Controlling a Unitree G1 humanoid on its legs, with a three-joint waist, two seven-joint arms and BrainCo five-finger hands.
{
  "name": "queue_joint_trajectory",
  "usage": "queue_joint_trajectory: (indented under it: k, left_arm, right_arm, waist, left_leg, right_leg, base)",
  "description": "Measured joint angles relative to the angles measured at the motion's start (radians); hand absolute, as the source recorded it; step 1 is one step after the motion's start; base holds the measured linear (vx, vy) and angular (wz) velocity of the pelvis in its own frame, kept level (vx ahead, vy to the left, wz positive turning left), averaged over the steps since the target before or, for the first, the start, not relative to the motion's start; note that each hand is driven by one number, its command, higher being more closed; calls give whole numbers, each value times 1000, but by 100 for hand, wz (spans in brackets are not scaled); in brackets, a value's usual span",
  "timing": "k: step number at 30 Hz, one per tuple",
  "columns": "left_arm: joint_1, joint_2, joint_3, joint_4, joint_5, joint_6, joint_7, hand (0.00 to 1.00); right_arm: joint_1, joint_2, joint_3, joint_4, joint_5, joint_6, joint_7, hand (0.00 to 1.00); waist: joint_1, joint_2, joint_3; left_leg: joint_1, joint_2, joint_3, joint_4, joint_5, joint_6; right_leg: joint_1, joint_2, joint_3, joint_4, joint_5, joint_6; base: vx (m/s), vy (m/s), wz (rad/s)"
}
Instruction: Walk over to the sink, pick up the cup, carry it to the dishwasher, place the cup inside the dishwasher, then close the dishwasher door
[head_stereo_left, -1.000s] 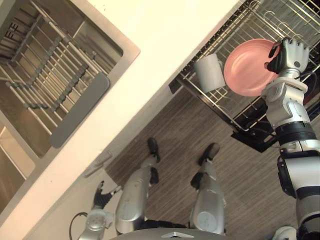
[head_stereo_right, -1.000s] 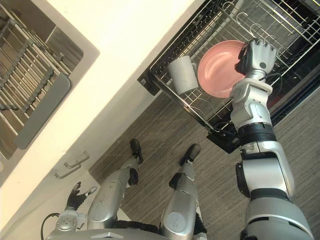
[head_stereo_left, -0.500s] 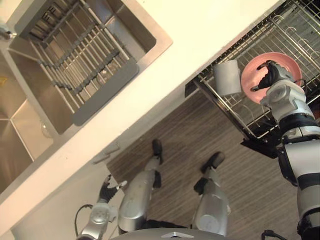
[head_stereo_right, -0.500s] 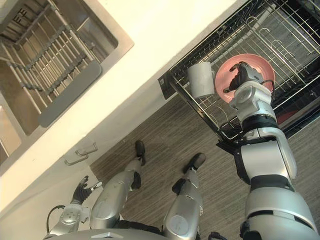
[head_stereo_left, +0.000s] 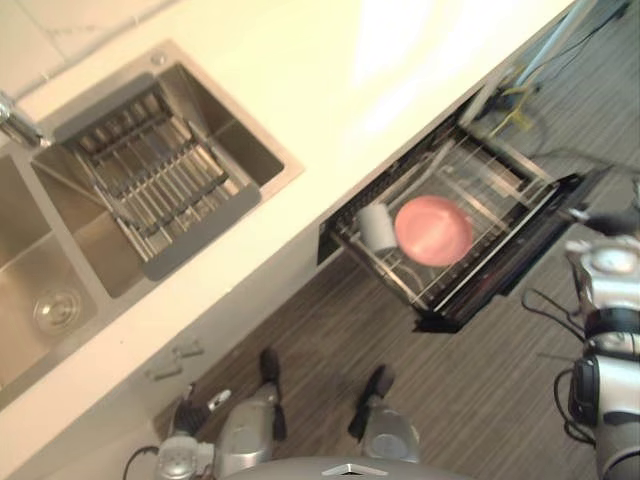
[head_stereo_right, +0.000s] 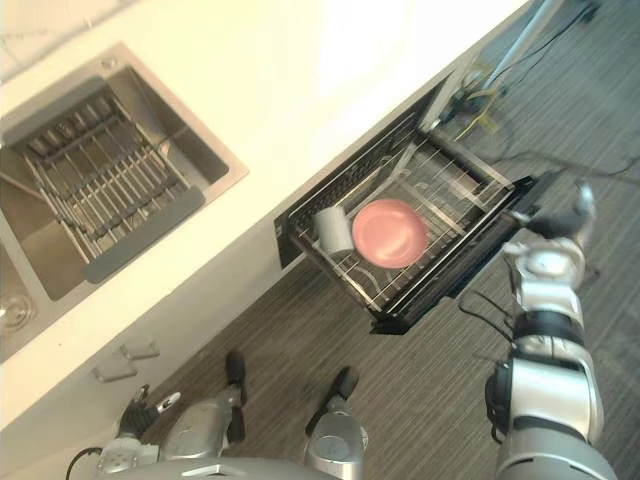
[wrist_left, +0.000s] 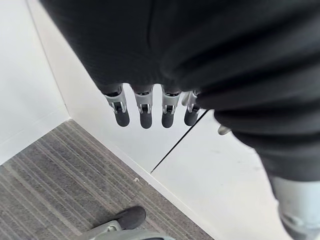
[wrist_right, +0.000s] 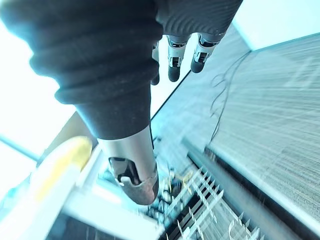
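**Status: cup (head_stereo_right: 331, 229) racked, door (head_stereo_right: 470, 262) not yet shut**

I find the cup in the dishwasher rack (head_stereo_right: 455, 190), just beside the pink plate (head_stereo_right: 390, 232). The right hand (head_stereo_right: 565, 215) hovers just past the open door's outer edge, fingers straight and holding nothing. The left hand (head_stereo_right: 145, 405) hangs low by the cabinet, fingers relaxed, well apart from the door. In my judgement the right hand is nearer, and the door lies between it and the table (head_stereo_right: 250, 90).

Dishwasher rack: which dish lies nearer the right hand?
The pink plate; the white cup sits beside it, farther from the right hand, toward the sink.
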Motion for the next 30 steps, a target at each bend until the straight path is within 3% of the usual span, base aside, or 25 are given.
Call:
queue_joint_trajectory:
  k: [1,2,3,7,9,11,12,13,15,16,17,18,22,26,30]
  left_arm:
    - [12,-2,13,15,13,0,1,0]
    - [31,-3,15,21,26,0,3,0]
    - [41,-5,15,21,27,0,4,0]
    - [58,-13,12,20,26,2,20,0]
    - [43,-16,10,19,23,0,20,0]
    - [24,-11,2,19,6,-5,22,0]
    - [24,-12,-5,19,2,-5,22,0]
    - [25,-12,-29,21,-10,-4,24,0]
    - [25,-14,-52,21,-18,-4,28,0]
    - [25,-15,-74,19,-18,-6,36,0]
    - [25,-18,-84,20,-18,-7,37,0]
    - [25,-26,-109,20,-18,-10,39,0]
    - [24,-58,-157,20,-40,-28,40,0]
    - [16,-72,-165,11,-61,-35,40,0]
    - [9,-79,-168,-4,-81,-47,28,0]
  right_arm:
    - [55,1,-54,-1,83,2,3,0]
    - [100,4,-97,-3,151,14,9,100]
    - [116,6,-113,-4,177,20,9,100]
    - [174,47,-180,-11,393,123,47,100]
    - [167,54,-174,-11,417,133,86,100]
    - [129,70,-153,-9,435,138,129,100]
    - [113,72,-139,-9,436,138,140,100]
    - [75,72,-118,-8,435,136,163,100]
    - [27,71,-77,3,432,118,190,100]
    - [-17,67,-46,27,425,112,202,100]
    - [-38,64,-29,36,422,108,204,100]
    - [-77,60,10,37,385,94,217,100]
    - [-214,23,148,32,236,52,224,100]
    - [-250,-44,242,39,80,50,188,100]
    - [-332,-73,330,44,31,54,202,100]
  waist:
    - [-9,-5,-19]
    - [-13,-5,-35]
    - [-15,-3,-39]
    - [-48,34,-37]
    - [-48,78,-17]
    - [-58,112,61]
    - [-55,117,75]
    - [-50,150,89]
    - [-45,174,103]
    - [-40,195,110]
    - [-36,196,117]
    - [-29,216,115]
    - [0,256,140]
    - [6,264,146]
    - [8,284,147]
  left_leg:
    - [17,2,4,-1,-3,-1]
    - [28,4,18,-1,-6,-5]
    - [33,5,25,-1,-9,-10]
    - [-19,22,52,-2,-8,-13]
    - [-78,31,53,-2,-1,-16]
    - [-107,29,53,-2,31,-20]
    - [-118,30,54,-2,33,-21]
    - [-144,30,54,-2,33,-22]
    - [-180,25,53,-2,34,-24]
    - [-189,18,49,-2,35,-25]
    - [-196,14,49,-2,35,-25]
    - [-215,9,48,-2,35,-25]
    - [-255,-19,6,-2,60,-14]
    - [-273,-45,-49,3,82,9]
    - [-274,-62,-104,5,90,12]
  right_leg:
    - [13,0,5,3,-12,-3]
    - [12,0,19,8,-19,1]
    - [11,0,22,11,-24,6]
    - [-54,2,62,2,-30,13]
    - [-123,12,87,30,-20,-3]
    - [-169,5,108,53,-22,-2]
    - [-184,6,112,54,-22,-2]
    - [-213,9,124,53,-21,-1]
    - [-246,6,127,50,-8,4]
    - [-254,1,127,44,9,4]
    - [-262,-2,128,44,14,4]
    - [-280,-7,128,44,18,2]
    - [-311,-28,120,45,45,-3]
    - [-311,-57,77,69,45,0]
    - [-313,-83,44,126,14,9]
  base:
    - [-18,6,-18]
    - [-30,7,-25]
    - [-56,3,-28]
    - [-135,2,-25]
    - [-120,0,-13]
    - [-93,2,5]
    - [-106,-30,-18]
    - [-78,-28,-13]
    - [-48,-21,-1]
    - [-25,-13,3]
    - [-6,-12,3]
    - [3,-9,8]
    - [39,-6,16]
    - [96,3,27]
    - [54,-23,28]
